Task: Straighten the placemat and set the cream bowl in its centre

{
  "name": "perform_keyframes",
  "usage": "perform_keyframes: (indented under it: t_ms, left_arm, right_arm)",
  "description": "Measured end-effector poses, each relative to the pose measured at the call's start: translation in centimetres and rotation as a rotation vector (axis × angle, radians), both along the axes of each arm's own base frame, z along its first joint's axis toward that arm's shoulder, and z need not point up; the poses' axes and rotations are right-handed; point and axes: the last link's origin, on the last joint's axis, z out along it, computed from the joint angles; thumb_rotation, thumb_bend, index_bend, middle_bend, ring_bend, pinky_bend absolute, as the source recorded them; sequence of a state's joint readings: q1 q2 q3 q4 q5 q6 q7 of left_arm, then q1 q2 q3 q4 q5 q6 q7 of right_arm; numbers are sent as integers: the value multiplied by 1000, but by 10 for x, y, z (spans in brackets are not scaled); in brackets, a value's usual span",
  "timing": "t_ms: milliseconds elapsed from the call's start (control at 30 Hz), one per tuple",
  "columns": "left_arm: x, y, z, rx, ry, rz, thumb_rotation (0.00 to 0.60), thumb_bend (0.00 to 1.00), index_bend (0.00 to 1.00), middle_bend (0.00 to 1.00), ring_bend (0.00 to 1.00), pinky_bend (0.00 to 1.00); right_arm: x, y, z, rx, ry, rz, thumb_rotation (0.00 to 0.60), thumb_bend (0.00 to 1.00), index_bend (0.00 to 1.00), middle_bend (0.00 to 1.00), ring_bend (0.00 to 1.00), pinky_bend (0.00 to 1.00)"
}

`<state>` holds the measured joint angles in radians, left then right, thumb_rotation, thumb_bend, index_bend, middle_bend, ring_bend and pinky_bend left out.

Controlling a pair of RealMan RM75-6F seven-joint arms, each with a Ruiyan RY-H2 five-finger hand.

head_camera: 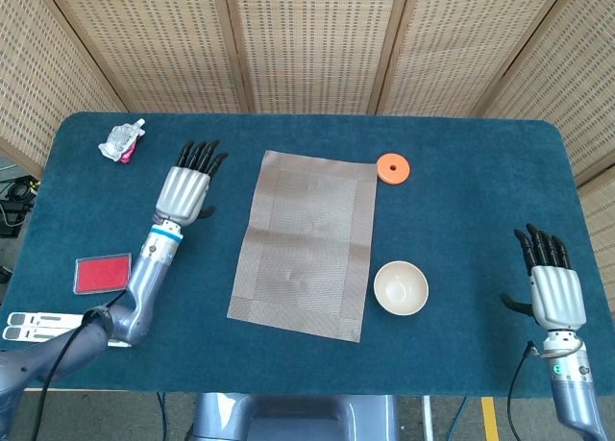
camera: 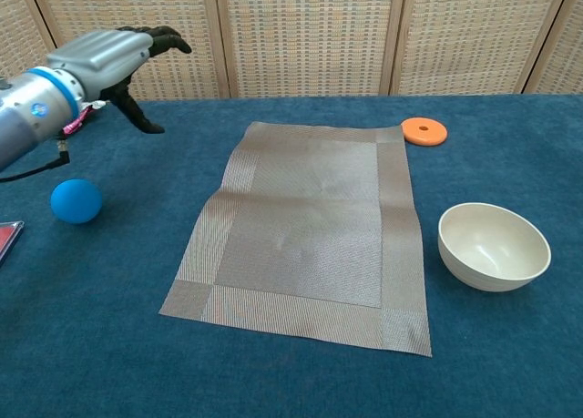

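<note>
Our right hand (head_camera: 555,292) hung empty, fingers apart, at the table's right edge, with the bowl (head_camera: 401,287) to its left and nearer it than our left hand (head_camera: 185,189) (also spread, empty). The bowl sat just beside the mat (head_camera: 309,241), whose long axis ran front to back. We read no writing.

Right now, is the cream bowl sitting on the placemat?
No, the cream bowl rests on the blue table just beside the placemat, past its right edge.
</note>
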<state>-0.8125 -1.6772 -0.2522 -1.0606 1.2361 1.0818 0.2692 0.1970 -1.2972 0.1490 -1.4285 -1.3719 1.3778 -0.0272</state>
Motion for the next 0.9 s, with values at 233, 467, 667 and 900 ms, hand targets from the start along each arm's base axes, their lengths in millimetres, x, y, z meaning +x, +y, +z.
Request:
perform_keyframes:
  t_ms: [233, 467, 667, 900]
  left_arm:
    - [-39, -91, 31, -25, -61, 86, 600, 133, 101, 0, 0, 0]
    - [-80, -163, 71, 15, 17, 172, 600, 132, 101, 0, 0, 0]
    - [-87, -181, 76, -1, 27, 171, 600, 133, 101, 0, 0, 0]
    - [-84, -185, 78, -2, 15, 152, 600, 132, 101, 0, 0, 0]
  right_arm:
    - [9, 7, -7, 30, 4, 35, 600, 116, 88, 0, 0, 0]
    - [16, 14, -17, 71, 18, 61, 600, 117, 191, 0, 0, 0]
    - [23, 19, -29, 107, 35, 91, 600, 120, 353, 0, 0, 0]
    - [40, 25, -52, 136, 22, 153, 600, 130, 438, 5, 0, 0]
